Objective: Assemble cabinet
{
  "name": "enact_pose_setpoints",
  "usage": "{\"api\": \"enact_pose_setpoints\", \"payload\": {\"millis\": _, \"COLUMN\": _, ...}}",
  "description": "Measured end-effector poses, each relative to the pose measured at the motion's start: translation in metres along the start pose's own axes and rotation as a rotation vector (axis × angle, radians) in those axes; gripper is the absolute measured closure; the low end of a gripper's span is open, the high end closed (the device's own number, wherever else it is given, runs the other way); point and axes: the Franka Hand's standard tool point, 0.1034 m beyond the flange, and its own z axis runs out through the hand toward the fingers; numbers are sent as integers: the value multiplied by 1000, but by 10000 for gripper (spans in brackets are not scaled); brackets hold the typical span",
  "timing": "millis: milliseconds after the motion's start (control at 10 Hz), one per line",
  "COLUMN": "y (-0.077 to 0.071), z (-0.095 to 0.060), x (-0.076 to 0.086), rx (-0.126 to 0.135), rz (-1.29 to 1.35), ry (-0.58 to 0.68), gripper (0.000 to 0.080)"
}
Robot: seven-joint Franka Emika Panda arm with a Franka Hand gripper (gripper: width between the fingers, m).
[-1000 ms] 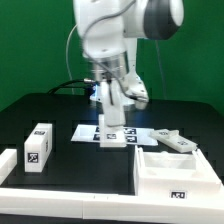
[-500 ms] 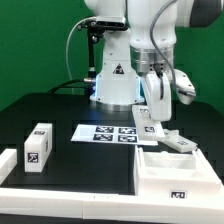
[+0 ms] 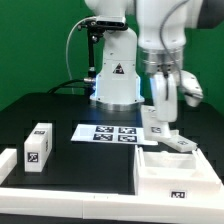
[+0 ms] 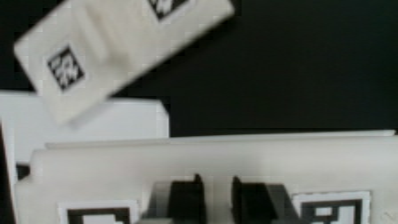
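My gripper [image 3: 159, 112] hangs at the exterior view's right, above the table, shut on a white tagged panel [image 3: 156, 124] that hangs upright from the fingers. In the wrist view the dark fingers [image 4: 178, 198] pinch that panel [image 4: 214, 160], with a tag on either side of them. The cabinet body [image 3: 170, 172], a large white box with open recesses, lies at the front right, just below and in front of the held panel. A small flat white tagged piece [image 3: 176, 143] lies behind the cabinet; it also shows in the wrist view [image 4: 116, 50].
The marker board [image 3: 108, 133] lies mid-table. A white tagged block [image 3: 39, 146] stands at the left. A low white border rail [image 3: 60, 190] runs along the front edge. The robot base [image 3: 115, 75] stands behind.
The gripper rose from the marker board with the white panel and moved toward the exterior view's right, ending behind the cabinet body.
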Motion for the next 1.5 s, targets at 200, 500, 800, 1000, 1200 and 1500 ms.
{"api": "enact_pose_setpoints", "payload": {"millis": 200, "y": -5, "z": -3, "x": -14, "rx": 74, "rz": 5, "ry": -1, "gripper": 733}}
{"api": "enact_pose_setpoints", "payload": {"millis": 500, "y": -9, "z": 0, "x": -11, "rx": 259, "rz": 3, "ry": 17, "gripper": 733}}
{"api": "enact_pose_setpoints", "payload": {"millis": 800, "y": -24, "z": -4, "x": -13, "rx": 358, "rz": -20, "ry": 27, "gripper": 732}}
{"api": "enact_pose_setpoints", "payload": {"millis": 1000, "y": -39, "z": -6, "x": -11, "rx": 368, "rz": -14, "ry": 13, "gripper": 732}}
{"api": "enact_pose_setpoints", "payload": {"millis": 1200, "y": -41, "z": -5, "x": -5, "rx": 373, "rz": 6, "ry": 2, "gripper": 732}}
{"api": "enact_pose_setpoints", "payload": {"millis": 1500, "y": -41, "z": -3, "x": -6, "rx": 371, "rz": 3, "ry": 3, "gripper": 732}}
